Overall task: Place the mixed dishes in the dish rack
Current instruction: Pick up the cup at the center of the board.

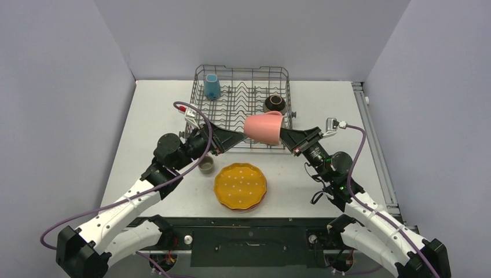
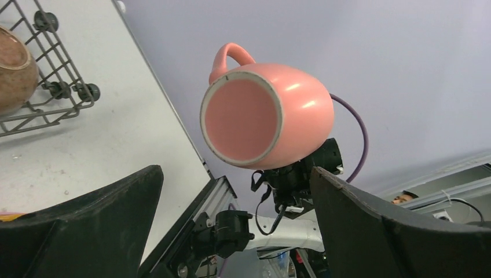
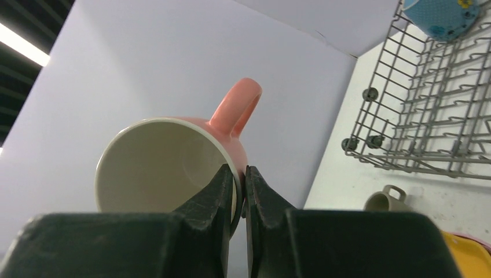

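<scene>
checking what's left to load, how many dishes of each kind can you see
mugs and cups: 3 (blue flowered mug, pink mug, grey-green cup)
bowls: 1 (dark brown bowl)
plates: 2 seen (yellow dotted plate, pink plate edge under it)
total: 6

The right gripper (image 3: 238,174) pinches the wall of the pink cup (image 3: 156,168), one finger inside the cream interior and one outside. The cup lies on its side with its mouth facing the camera and its handle (image 3: 234,107) pointing toward 1 o'clock. At 2 o'clock the dish rack (image 3: 428,116) stands on the worktop (image 3: 347,191), with the blue flowered mug (image 3: 443,17) in its far corner. At 4 o'clock sits the grey-green cup (image 3: 385,200), and beyond it, toward 5 o'clock, the orange-yellow plate (image 3: 469,255).
</scene>
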### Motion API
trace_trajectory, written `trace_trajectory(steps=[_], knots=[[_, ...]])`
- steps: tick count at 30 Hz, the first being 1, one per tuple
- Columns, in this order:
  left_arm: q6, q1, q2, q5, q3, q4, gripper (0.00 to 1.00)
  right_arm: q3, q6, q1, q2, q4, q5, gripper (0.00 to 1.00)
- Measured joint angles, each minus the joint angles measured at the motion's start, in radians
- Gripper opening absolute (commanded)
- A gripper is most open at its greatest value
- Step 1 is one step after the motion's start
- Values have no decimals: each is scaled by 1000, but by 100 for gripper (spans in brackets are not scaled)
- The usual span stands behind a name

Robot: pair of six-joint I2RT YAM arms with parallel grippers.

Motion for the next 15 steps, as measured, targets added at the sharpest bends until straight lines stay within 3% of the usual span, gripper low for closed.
trace_trajectory(steps=[15], knots=[[-201,3,82,38,-21,304,96,0,72,11,89,235,6,0]])
